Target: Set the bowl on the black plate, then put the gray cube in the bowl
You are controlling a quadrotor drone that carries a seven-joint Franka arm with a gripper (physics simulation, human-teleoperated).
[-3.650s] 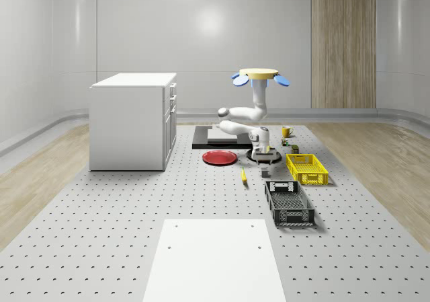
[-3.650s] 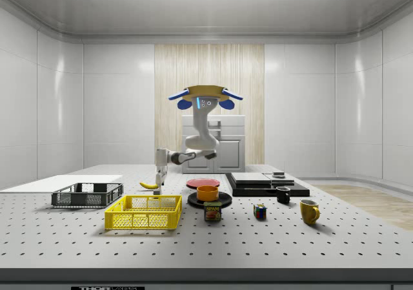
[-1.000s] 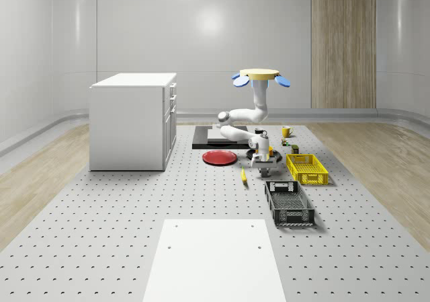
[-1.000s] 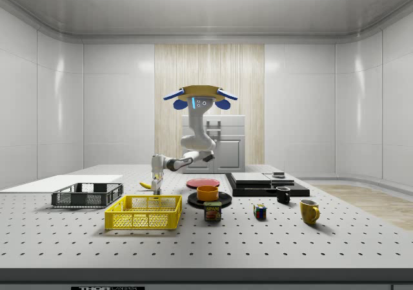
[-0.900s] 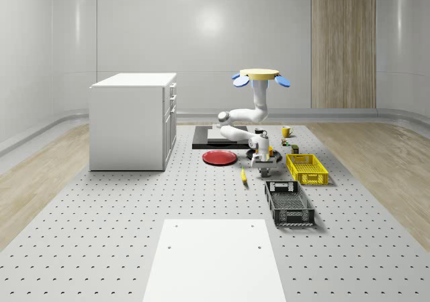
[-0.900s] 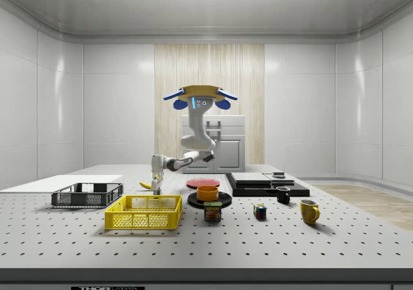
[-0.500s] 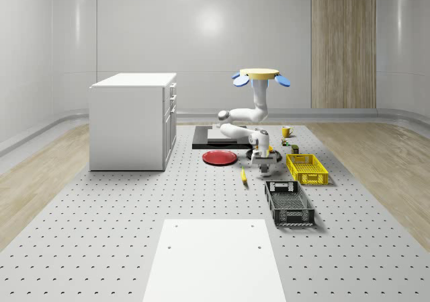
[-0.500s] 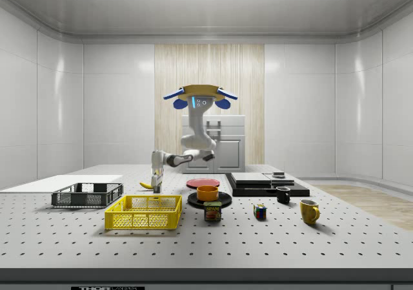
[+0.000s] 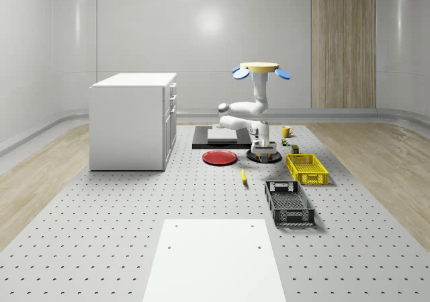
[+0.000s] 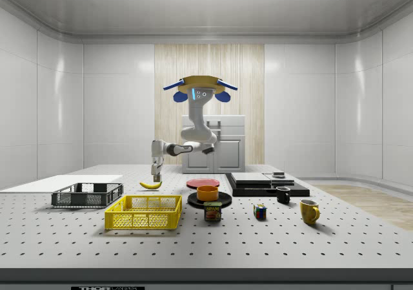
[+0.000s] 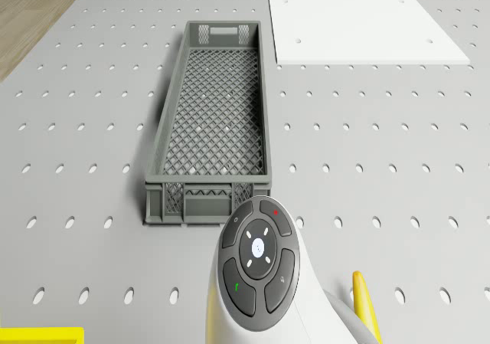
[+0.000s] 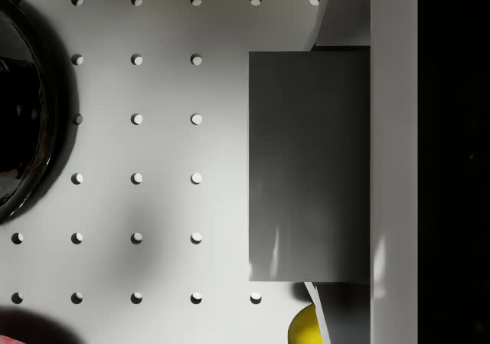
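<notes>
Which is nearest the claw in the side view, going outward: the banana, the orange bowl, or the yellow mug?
1. Banana: just below the claw, nearest.
2. Orange bowl: on the black plate, toward the side view's right.
3. Yellow mug: far out at the side view's right, farthest.

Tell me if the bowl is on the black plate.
On it: the bowl sits upright on the black plate, side view.
</notes>
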